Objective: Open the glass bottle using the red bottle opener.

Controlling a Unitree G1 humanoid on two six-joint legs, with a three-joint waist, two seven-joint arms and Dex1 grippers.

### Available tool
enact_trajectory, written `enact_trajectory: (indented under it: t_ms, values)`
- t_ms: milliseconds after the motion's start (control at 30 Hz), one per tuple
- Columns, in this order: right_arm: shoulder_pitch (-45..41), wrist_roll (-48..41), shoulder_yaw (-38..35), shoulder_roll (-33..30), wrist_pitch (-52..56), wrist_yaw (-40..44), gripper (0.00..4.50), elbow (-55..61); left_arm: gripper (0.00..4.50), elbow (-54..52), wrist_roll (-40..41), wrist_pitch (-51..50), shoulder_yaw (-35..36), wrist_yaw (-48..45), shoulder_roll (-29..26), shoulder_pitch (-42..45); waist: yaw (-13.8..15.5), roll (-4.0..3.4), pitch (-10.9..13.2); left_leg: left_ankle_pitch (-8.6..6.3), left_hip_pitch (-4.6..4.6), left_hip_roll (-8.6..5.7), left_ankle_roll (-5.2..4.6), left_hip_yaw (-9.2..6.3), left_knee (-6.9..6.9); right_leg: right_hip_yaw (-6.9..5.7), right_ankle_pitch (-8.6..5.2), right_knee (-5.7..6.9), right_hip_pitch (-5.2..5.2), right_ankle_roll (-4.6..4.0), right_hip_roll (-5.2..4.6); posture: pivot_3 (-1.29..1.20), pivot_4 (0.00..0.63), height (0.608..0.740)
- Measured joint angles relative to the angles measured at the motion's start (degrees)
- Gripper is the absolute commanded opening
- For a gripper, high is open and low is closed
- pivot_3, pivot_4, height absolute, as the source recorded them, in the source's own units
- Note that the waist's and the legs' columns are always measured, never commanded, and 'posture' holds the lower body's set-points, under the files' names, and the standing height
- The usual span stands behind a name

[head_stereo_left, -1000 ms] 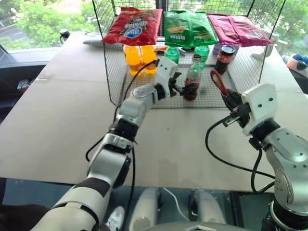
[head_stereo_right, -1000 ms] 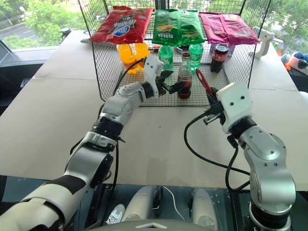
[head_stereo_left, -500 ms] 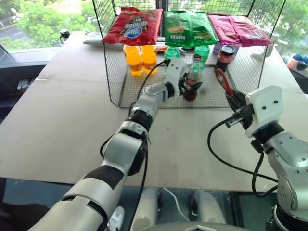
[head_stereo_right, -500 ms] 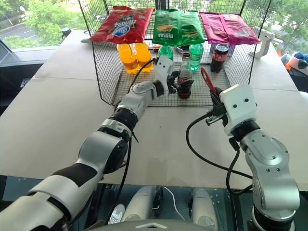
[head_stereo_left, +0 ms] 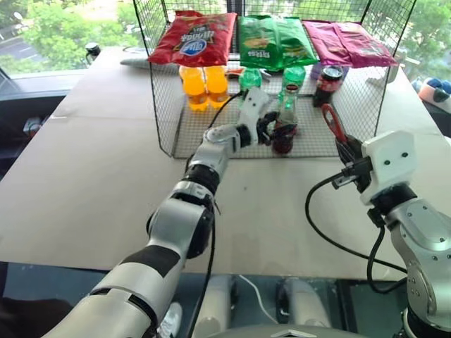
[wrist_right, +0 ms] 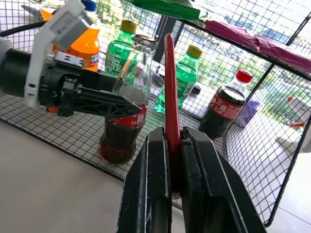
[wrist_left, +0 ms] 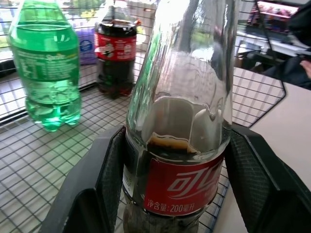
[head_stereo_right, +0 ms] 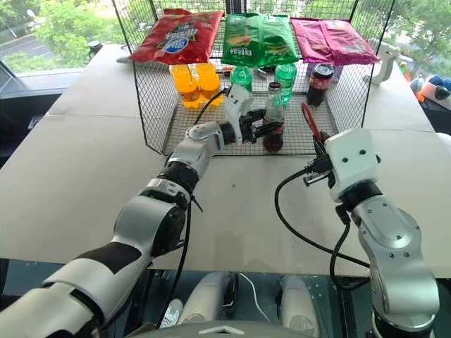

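Glass is slick: my left end effector (head_stereo_right: pixel 262 129) clamps the glass bottle (head_stereo_right: pixel 273 118) on the wire rack (head_stereo_right: pixel 211 134); right end effector (wrist_right: pixel 176 148), pinching the red bottle opener (wrist_right: pixel 171 109) beside it, could tip it.

The glass bottle (wrist_left: pixel 180 145) stands upright on the wire shelf floor, clear and contoured, part-filled with dark cola, a red label band around its waist, its cap on the narrow neck. The red bottle opener (wrist_right: pixel 171 104) is flat and slender, standing upright, apart from the bottle and to its right.
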State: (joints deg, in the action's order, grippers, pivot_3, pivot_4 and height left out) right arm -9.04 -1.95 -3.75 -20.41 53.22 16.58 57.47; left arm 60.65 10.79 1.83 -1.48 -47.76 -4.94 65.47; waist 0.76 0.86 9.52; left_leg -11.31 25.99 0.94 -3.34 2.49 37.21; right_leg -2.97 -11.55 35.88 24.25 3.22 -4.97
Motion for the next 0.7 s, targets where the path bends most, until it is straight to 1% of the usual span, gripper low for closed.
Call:
enact_trajectory:
  t_ms: [33,133,267,300,333,400,533,633,700]
  values:
    - [0.3,0.1,0.4,0.2,-1.1,-0.8,0.0,-0.1,2.44,-6.5,0.8,-2.2,-0.2,-3.6,-1.3,-3.2,0.0,0.0,0.0,0.0,0.0,0.01,0.0,0.0,0.01,0.01,0.0,0.02,0.0,0.0,0.01,0.0,0.15,0.74]
    - [0.7,0.4,0.4,0.2,-2.5,-1.5,0.0,-0.9,2.44,-20.0,2.5,-8.1,-0.9,-7.2,-3.8,-9.5,-0.2,0.0,0.0,0.01,-0.03,0.1,0.01,-0.05,0.02,0.09,0.0,0.03,0.0,0.0,0.03,0.0,0.15,0.74]
    - [1.2,0.4,0.4,0.1,-3.9,-1.9,0.0,-2.2,2.44,-36.8,4.0,-16.5,-2.1,-8.1,-6.7,-17.4,0.0,-0.01,0.0,0.01,-0.04,0.16,0.01,-0.06,0.07,0.1,0.01,0.06,-0.01,0.0,0.05,0.0,0.15,0.74]
    - [1.4,0.4,0.3,0.1,-4.1,-1.9,0.0,-2.2,2.44,-38.6,4.3,-17.6,-2.3,-8.2,-7.2,-18.3,0.0,-0.02,0.0,0.01,-0.04,0.2,0.01,-0.06,0.08,0.1,0.01,0.07,-0.01,0.0,0.05,0.0,0.15,0.74]
    - [1.6,0.3,0.1,0.0,-4.4,-1.9,0.0,-2.3,2.44,-43.5,5.3,-20.8,-2.6,-8.2,-8.4,-20.6,0.0,-0.02,0.0,0.01,-0.04,0.22,0.02,-0.06,0.1,0.1,0.01,0.07,-0.01,0.0,0.05,0.0,0.15,0.74]
    - [2.2,0.1,-0.4,-0.1,-4.7,-1.9,0.0,-2.3,2.44,-48.9,6.3,-24.4,-3.0,-8.1,-9.8,-23.1,0.0,-0.02,0.0,0.01,-0.05,0.23,0.02,-0.06,0.13,0.1,0.01,0.09,-0.03,0.0,0.05,0.0,0.15,0.74]
    - [3.9,-0.2,-1.5,-0.4,-5.8,-1.8,0.0,-2.3,2.44,-55.5,7.5,-28.0,-3.5,-8.0,-11.8,-27.6,0.0,-0.04,0.0,0.01,-0.21,0.24,0.01,-0.05,0.14,0.1,0.0,0.09,-0.16,0.0,0.06,0.0,0.15,0.74]
    - [5.4,-0.3,-1.5,-0.8,-7.7,-1.6,0.0,-2.3,2.44,-55.9,7.5,-28.2,-3.6,-7.9,-12.0,-30.0,0.0,-0.04,0.0,0.01,-0.26,0.25,0.01,-0.05,0.14,0.11,-0.03,0.09,-0.19,-0.04,0.08,0.0,0.15,0.74]
    - [6.7,-0.4,-1.4,-0.8,-9.2,-1.3,0.0,-2.3,2.44,-56.0,7.4,-25.8,-3.9,-8.1,-12.0,-31.5,0.0,-0.05,0.0,0.01,-0.27,0.25,0.01,-0.06,0.14,0.1,-0.03,0.09,-0.21,-0.06,0.08,0.0,0.15,0.74]
